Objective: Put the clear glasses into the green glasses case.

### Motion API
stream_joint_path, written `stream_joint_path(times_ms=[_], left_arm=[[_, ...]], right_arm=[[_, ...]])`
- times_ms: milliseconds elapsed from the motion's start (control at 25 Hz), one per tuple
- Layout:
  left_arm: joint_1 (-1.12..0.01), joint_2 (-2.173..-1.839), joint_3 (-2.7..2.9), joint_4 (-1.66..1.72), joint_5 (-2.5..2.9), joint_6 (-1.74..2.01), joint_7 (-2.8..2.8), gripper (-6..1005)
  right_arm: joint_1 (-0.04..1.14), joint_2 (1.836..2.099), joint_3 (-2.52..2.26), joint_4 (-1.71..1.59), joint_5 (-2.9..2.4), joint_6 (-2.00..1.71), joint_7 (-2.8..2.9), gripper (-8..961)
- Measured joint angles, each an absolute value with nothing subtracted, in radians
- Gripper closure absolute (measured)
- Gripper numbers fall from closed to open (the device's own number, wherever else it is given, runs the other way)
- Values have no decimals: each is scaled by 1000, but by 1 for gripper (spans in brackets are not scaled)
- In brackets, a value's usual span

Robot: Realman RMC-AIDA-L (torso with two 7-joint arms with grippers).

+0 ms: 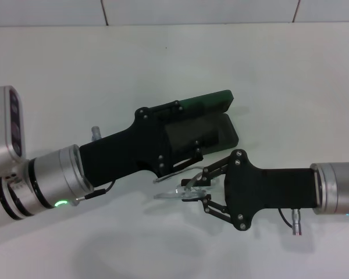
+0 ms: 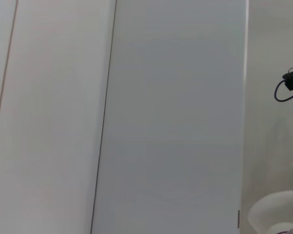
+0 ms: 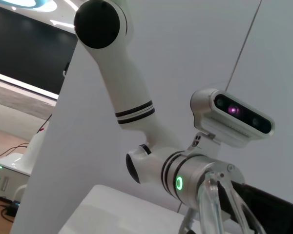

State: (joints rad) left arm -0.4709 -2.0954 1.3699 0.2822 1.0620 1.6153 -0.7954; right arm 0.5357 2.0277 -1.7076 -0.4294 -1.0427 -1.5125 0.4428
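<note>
I saw the right gripper (image 1: 189,189) pinching the clear glasses (image 1: 175,187) just in front of the open green glasses case (image 1: 212,125); the left gripper (image 1: 183,157) held the case up in the air, its jaws part open around it.

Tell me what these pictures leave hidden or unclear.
- Green glasses case: in the head view, the left gripper covers part of the open interior.
- Clear glasses: transparent, held by the right gripper; outline barely readable in the head view.
- Left wrist view: only wall panels; no case, no glasses.
- Right wrist view: shows the left arm; the case is out of frame.

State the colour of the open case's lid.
Dark green; the green glasses case shows best in the head view.
</note>
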Motion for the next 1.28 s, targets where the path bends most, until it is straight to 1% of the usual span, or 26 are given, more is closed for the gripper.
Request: stream_joint_path(times_ms=[1280], left_arm=[[-474, -2094, 1389, 289, 1054, 1611, -794, 465]], right_arm=[[534, 2028, -1711, -428, -1018, -1489, 414, 711]])
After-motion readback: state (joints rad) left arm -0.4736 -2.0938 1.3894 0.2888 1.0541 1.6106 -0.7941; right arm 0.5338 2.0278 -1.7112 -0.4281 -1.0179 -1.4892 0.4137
